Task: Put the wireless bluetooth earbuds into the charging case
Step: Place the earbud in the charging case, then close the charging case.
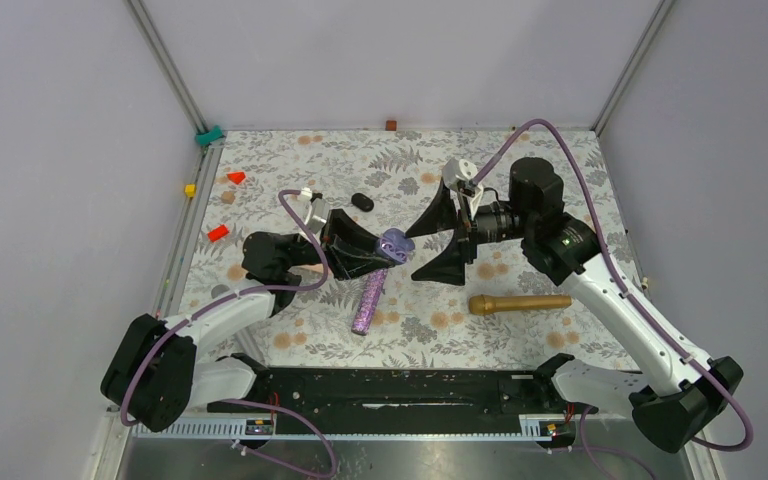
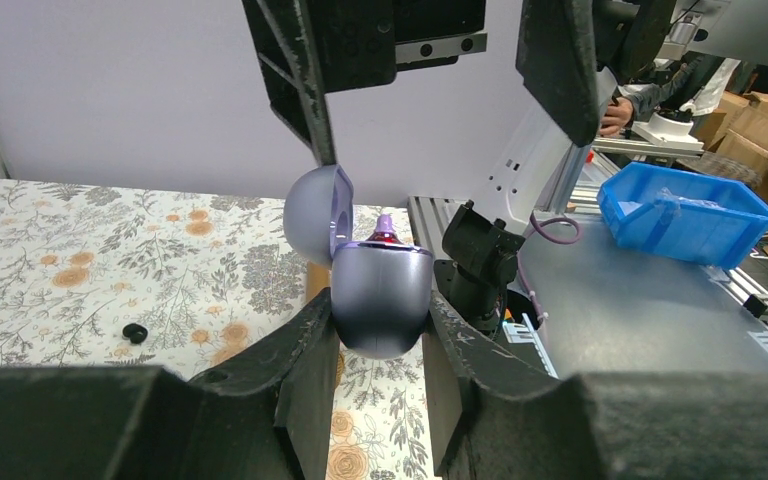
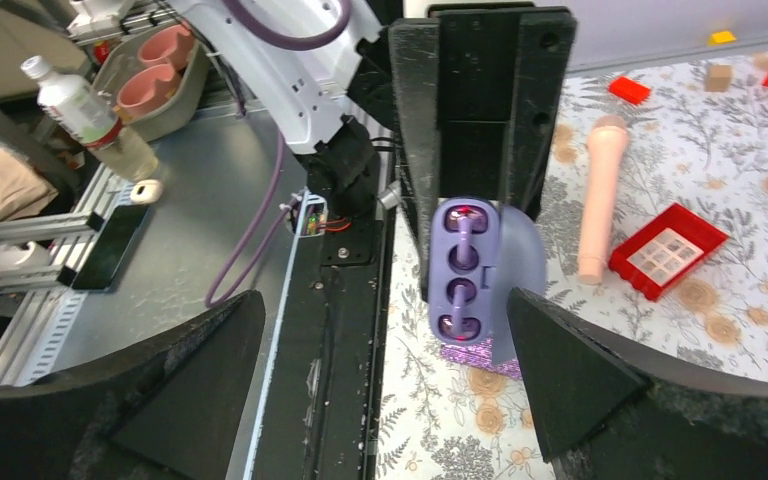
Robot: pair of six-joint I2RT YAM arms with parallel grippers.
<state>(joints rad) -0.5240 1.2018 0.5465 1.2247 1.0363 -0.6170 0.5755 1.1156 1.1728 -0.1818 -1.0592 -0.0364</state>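
Note:
My left gripper [image 1: 372,250] is shut on the purple charging case [image 1: 396,244] and holds it above the table with its lid open. In the left wrist view the case [image 2: 380,298] sits between the two fingers [image 2: 300,350]. My right gripper [image 1: 410,256] is open and empty, just right of the case and facing it. The right wrist view shows the case's open face [image 3: 460,270] with purple wells and a red light. A black oval capsule [image 2: 135,332] lies on the floral cloth. I cannot tell whether an earbud sits in the wells.
The black oval capsule [image 1: 362,202] lies behind the left gripper. A glittery purple microphone [image 1: 368,303] and a gold microphone [image 1: 520,302] lie near the front. A pink microphone [image 3: 600,200], a red tray [image 3: 668,250] and small coloured blocks [image 1: 235,177] lie to the left.

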